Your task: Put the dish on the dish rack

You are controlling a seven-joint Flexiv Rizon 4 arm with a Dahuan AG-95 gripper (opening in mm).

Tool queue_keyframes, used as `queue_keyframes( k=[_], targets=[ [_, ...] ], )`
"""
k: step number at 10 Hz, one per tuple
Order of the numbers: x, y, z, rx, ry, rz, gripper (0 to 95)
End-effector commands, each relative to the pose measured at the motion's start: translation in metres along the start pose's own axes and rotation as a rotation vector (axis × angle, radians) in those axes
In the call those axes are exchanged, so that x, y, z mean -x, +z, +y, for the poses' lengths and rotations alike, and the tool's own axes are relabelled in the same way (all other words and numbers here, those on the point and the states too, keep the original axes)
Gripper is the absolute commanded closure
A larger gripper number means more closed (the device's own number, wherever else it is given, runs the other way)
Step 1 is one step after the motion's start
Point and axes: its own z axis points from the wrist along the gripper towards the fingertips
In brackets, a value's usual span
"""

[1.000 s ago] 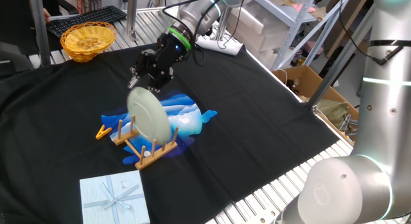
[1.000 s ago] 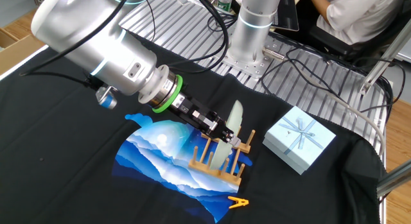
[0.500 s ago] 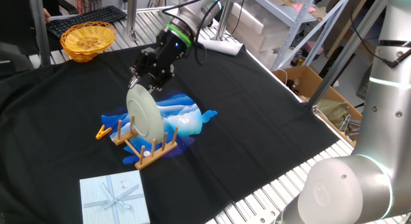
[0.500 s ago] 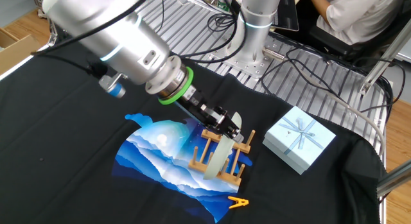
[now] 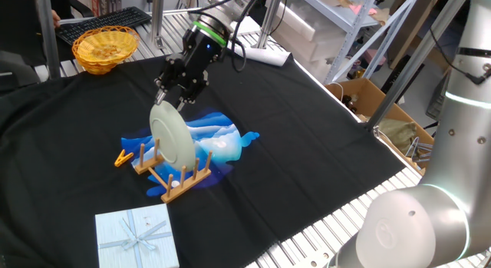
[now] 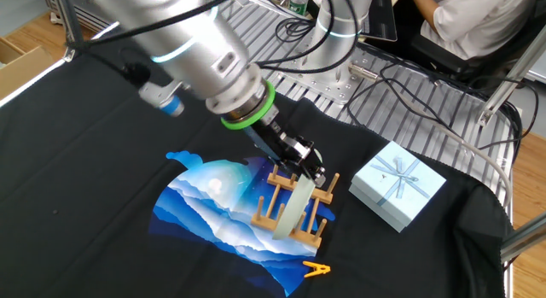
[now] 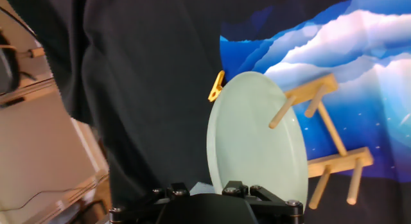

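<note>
The pale green-white dish (image 5: 173, 136) stands on edge between the pegs of the light-brown wooden dish rack (image 5: 181, 185), leaning a little. It also shows in the other fixed view (image 6: 293, 209) and fills the middle of the hand view (image 7: 257, 140), with rack pegs (image 7: 334, 161) in front of it. My gripper (image 5: 170, 95) sits just above the dish's top edge, as the other fixed view (image 6: 309, 166) also shows. In the hand view my gripper (image 7: 204, 185) has its fingers apart and the dish's edge shows between them.
The rack stands on a blue wave-print cloth (image 5: 226, 137) on black table cloth. An orange clothespin (image 5: 123, 157) lies left of the rack. A pale blue gift box (image 5: 136, 236) sits at the front. A yellow wicker basket (image 5: 104, 47) stands at the back left.
The dish already stood tilted in the rack's pegs and has barely moved. My arm has swung upward and the gripper sits higher over the dish's rim.
</note>
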Motion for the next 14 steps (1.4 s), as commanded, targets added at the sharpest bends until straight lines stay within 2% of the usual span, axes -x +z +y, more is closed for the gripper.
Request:
queue_keyframes(
  k=[1,2,3,6,7,8,9,10,11,14],
  targets=[
    [0.002,-0.002,-0.004,-0.059,-0.029,-0.033,57.0],
    [0.002,-0.002,-0.006,-0.065,-0.035,-0.041,57.0],
    [0.002,-0.004,-0.008,-0.087,-0.046,-0.056,57.0],
    [0.001,-0.010,-0.012,-0.138,-0.069,-0.075,57.0],
    [0.000,-0.013,-0.013,-0.163,-0.079,-0.081,57.0],
    [-0.001,-0.014,-0.014,-0.171,-0.081,-0.084,76.0],
    [-0.003,-0.017,-0.015,-0.199,-0.102,-0.089,76.0],
    [-0.004,-0.020,-0.016,-0.231,-0.122,-0.093,95.0],
    [-0.004,-0.021,-0.016,-0.247,-0.132,-0.098,95.0],
    [-0.004,-0.027,-0.026,-0.319,-0.175,-0.151,95.0]
  ],
)
